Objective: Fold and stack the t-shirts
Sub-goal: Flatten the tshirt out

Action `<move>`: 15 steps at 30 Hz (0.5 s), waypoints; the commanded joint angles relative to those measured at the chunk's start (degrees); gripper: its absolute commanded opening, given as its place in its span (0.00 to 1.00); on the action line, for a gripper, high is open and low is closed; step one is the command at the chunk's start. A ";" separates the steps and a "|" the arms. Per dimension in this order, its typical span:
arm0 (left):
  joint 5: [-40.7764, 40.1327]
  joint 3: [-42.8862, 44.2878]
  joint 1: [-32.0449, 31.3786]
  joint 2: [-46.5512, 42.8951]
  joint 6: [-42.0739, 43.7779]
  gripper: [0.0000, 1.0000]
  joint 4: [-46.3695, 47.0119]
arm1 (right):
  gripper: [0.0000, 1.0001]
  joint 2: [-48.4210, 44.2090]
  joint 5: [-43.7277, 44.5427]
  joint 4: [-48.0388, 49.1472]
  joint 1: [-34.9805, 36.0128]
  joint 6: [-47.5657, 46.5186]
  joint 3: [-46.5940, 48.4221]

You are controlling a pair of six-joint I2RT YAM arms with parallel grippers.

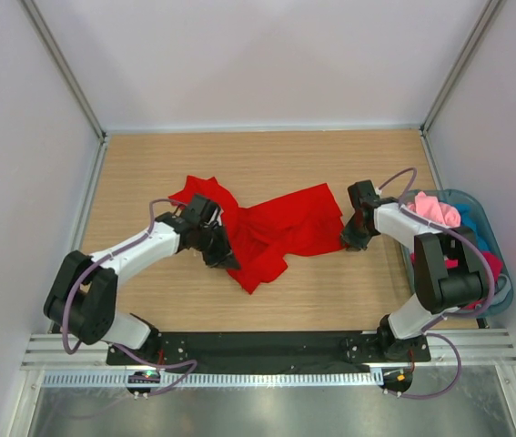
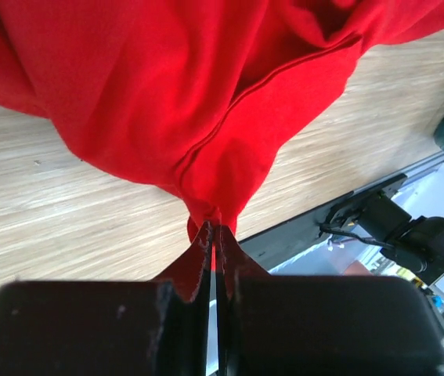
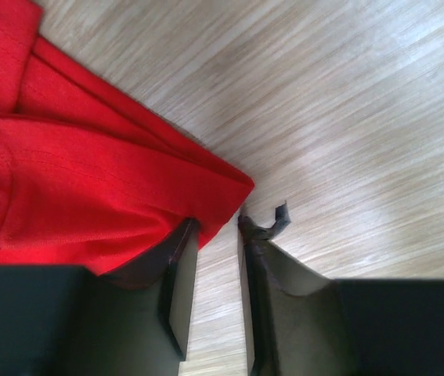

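A bright red t-shirt (image 1: pixel 280 229) lies crumpled across the middle of the wooden table. My left gripper (image 1: pixel 218 248) is shut on a bunched fold of it; in the left wrist view the pinched cloth (image 2: pixel 214 117) hangs from the closed fingertips (image 2: pixel 212 229). My right gripper (image 1: pixel 352 240) is open, low at the shirt's right corner. In the right wrist view the red corner (image 3: pixel 128 180) lies against the left finger (image 3: pixel 176 266), and the gripper (image 3: pixel 215 223) holds nothing. Pink (image 1: pixel 437 209), teal-blue (image 1: pixel 478 238) and crimson (image 1: pixel 490 266) t-shirts lie in the basket.
A translucent blue-grey plastic basket (image 1: pixel 476 197) stands at the table's right edge, beside the right arm. White walls with metal posts close in the back and both sides. A black base rail (image 1: pixel 267 346) runs along the near edge.
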 commanded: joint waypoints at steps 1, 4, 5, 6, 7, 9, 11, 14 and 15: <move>-3.02 4.52 -0.17 -0.87 1.96 0.00 -4.99 | 0.24 -1.97 1.63 2.19 -0.35 -0.57 0.12; -7.49 7.33 -0.26 -2.09 3.10 0.00 -10.70 | 0.06 -2.41 1.19 -0.09 -0.44 -0.75 1.44; -8.46 7.86 -0.26 -2.53 3.54 0.00 -13.41 | 0.01 -2.58 1.19 -2.36 -0.35 -0.66 1.53; -9.00 8.39 -0.17 -2.97 3.63 0.00 -14.48 | 0.01 -3.63 0.58 -3.34 -0.35 -0.31 1.45; -10.13 8.92 -0.17 -3.59 3.72 0.00 -15.28 | 0.01 -4.60 0.22 -3.96 -0.35 -0.14 0.57; -11.36 9.27 -0.17 -5.87 4.42 0.00 -17.65 | 0.01 -8.79 -0.74 -5.19 -0.35 0.82 -1.09; -17.32 11.11 0.00 -7.36 5.47 0.00 -22.11 | 0.01 -11.89 -1.01 -6.16 -0.35 1.36 -4.00; -26.90 15.94 1.76 -7.72 8.19 0.00 -27.92 | 0.01 -17.16 -0.58 -8.96 -0.26 2.41 -5.32; -28.50 17.78 3.50 -7.81 9.24 0.00 -28.99 | 0.01 -18.04 0.04 -10.11 -0.35 2.41 -4.98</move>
